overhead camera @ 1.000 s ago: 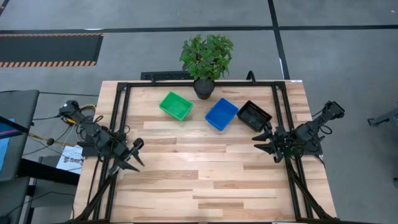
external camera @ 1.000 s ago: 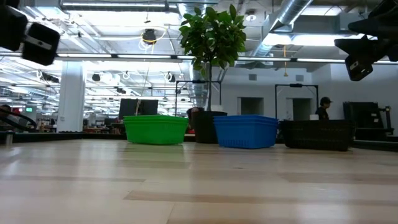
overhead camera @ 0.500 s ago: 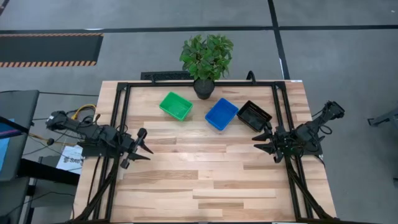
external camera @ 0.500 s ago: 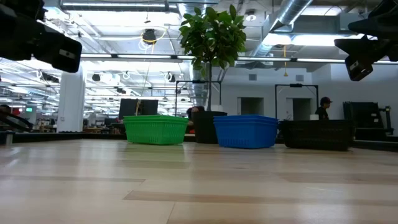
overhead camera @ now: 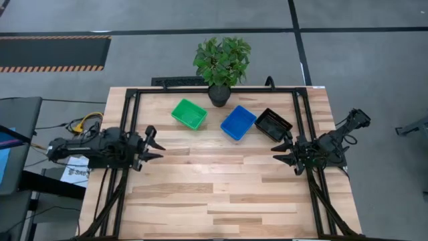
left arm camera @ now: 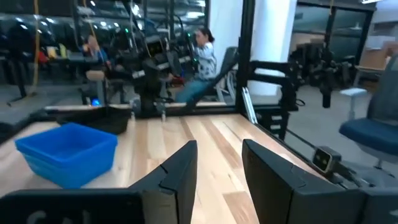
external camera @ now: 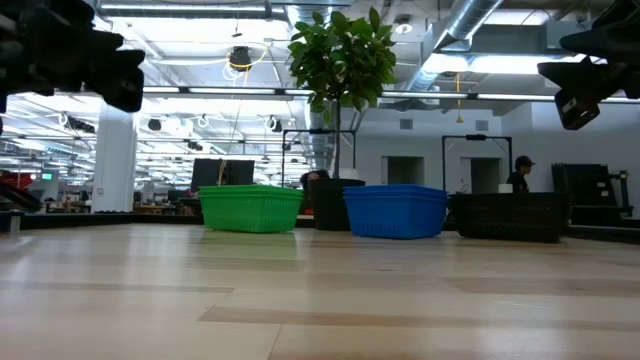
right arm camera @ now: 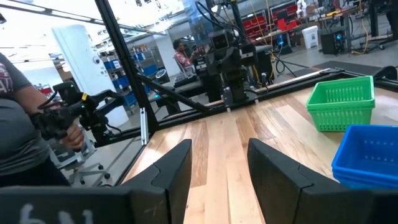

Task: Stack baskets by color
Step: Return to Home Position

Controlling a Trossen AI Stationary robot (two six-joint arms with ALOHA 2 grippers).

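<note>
Three baskets stand on their bottoms in a row near the table's far edge: a green basket (overhead camera: 188,114), a blue basket (overhead camera: 239,122) and a black basket (overhead camera: 273,124). The low view shows the green basket (external camera: 250,208), the blue basket (external camera: 396,210) and the black basket (external camera: 512,216) side by side. My left gripper (overhead camera: 156,144) hovers open above the table's left side, pointing level toward the right edge, with nothing between its fingers (left arm camera: 180,180). My right gripper (overhead camera: 279,153) hovers open above the right side, just near of the black basket, and is also empty.
A leafy plant in a dark pot (overhead camera: 221,67) stands at the far edge, between and behind the green and blue baskets. A black frame (overhead camera: 130,114) runs along the table's sides. A person (right arm camera: 25,130) stands beyond the table's near edge. Bare wood lies in the middle and near part.
My left gripper has swung toward the table's far edge and turned, from pointing slantwise at the near right to pointing straight at the right edge; its finger gap looks the same. The baskets have stayed where they were.
</note>
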